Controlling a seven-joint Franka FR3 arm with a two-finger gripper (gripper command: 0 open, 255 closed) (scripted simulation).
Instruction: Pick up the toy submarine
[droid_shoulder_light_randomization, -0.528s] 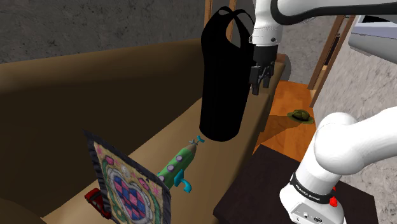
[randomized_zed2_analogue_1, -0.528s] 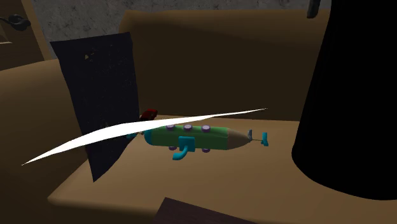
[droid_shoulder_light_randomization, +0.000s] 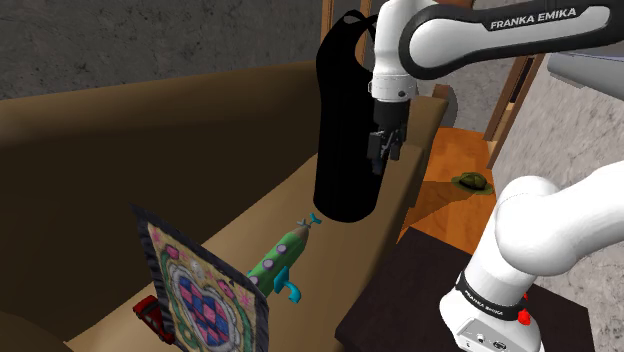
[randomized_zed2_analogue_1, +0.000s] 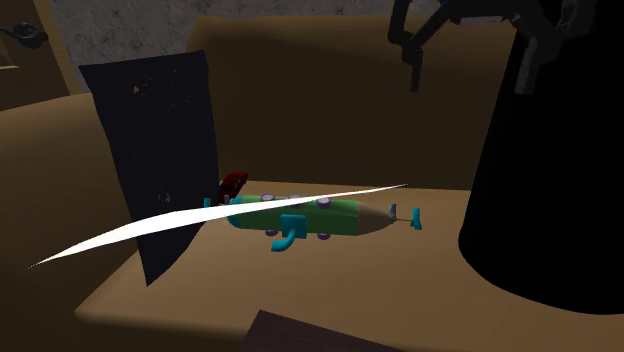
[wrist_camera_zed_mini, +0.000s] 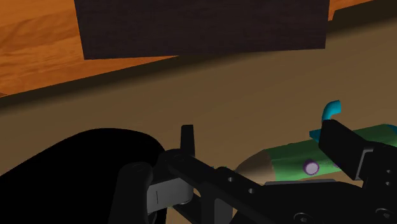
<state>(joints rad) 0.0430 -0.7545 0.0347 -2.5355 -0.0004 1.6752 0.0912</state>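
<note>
Your gripper (droid_shoulder_light_randomization: 381, 163) hangs high in front of the black bag (droid_shoulder_light_randomization: 340, 150), fingers (wrist_camera_zed_mini: 340, 149) apart, nothing between them. Toy submarine (droid_shoulder_light_randomization: 281, 257) lies flat on the brown seat (droid_shoulder_light_randomization: 225, 235), between the bag and the patterned panel (droid_shoulder_light_randomization: 200, 300) at the shoulder view's lower left. Gripper and submarine are well apart. In the wrist view, the green hull sits partly behind one finger.

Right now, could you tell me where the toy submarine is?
In the shoulder view, the green toy submarine lies on the brown seat, between the patterned panel at lower left and the black bag at upper right.
</note>
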